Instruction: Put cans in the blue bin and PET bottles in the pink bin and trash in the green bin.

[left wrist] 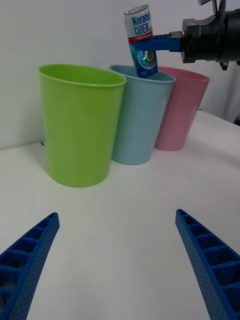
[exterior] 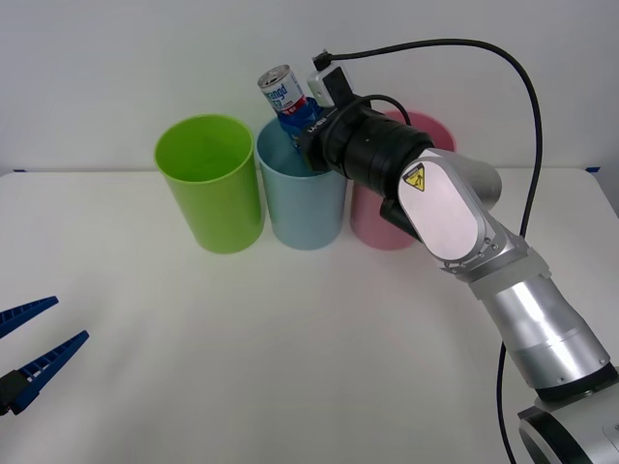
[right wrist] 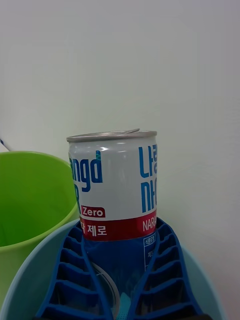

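My right gripper is shut on the can, a blue and white drink can with a silver top, holding it tilted just over the rim of the blue bin. In the right wrist view the can stands between my blue fingers above the blue bin's rim. The left wrist view has the can over the blue bin. The green bin stands left of the blue one, the pink bin right of it. My left gripper is held open above the table's left.
The three bins stand in a row at the back of the white table, close to the white wall. My right arm reaches across in front of the pink bin. A black cable loops above the arm.
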You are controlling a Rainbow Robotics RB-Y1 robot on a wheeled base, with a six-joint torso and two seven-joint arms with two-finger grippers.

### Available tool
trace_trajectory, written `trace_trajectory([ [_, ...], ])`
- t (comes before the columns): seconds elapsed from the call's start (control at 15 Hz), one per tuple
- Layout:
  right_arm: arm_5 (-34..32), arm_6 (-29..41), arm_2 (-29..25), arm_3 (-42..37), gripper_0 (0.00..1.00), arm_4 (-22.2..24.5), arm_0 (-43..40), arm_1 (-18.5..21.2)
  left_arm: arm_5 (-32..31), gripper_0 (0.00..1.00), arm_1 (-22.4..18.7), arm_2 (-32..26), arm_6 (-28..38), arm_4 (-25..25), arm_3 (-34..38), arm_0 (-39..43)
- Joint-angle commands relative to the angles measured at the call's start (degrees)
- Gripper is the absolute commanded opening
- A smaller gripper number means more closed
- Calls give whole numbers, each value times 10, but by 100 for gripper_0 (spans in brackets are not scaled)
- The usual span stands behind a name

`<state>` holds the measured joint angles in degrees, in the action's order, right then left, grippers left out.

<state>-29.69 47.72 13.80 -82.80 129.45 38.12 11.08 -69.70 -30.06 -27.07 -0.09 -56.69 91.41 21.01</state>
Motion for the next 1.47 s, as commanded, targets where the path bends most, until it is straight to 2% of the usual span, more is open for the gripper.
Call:
trace_trajectory([
  [0.07, 0, -2, 2, 0, 39, 4, -1, 0, 0, 79, 0, 0, 0, 0, 0, 0],
  [0.13, 0, -2, 2, 0, 82, 4, -1, 0, 0, 79, 0, 0, 0, 0, 0, 0],
  [0.2, 0, -3, 4, 0, 96, 5, -1, 0, 0, 79, 0, 0, 0, 0, 0, 0],
  [0.27, 0, -3, 4, 0, 100, 4, -1, 0, 0, 80, 0, 0, 0, 0, 0, 0],
  [0.8, -1, 3, 4, 0, 100, 0, 0, 0, 0, 80, 0, 0, 0, 0, 0, 0],
  [0.93, -20, 5, -8, -4, 100, -28, 12, 1, 0, 79, 0, 0, 0, 0, 0, 0],
  [1.13, -98, 5, -64, -66, 100, -75, 10, 6, 0, 79, 0, 0, 0, 0, 0, 0],
  [1.33, -157, 5, -101, -149, 100, -155, -24, 41, 0, 79, 0, 0, 0, 0, 0, 0],
  [1.47, -163, 4, -105, -208, 100, -220, -68, 86, 0, 79, 0, 0, 0, 0, 0, 0],
])
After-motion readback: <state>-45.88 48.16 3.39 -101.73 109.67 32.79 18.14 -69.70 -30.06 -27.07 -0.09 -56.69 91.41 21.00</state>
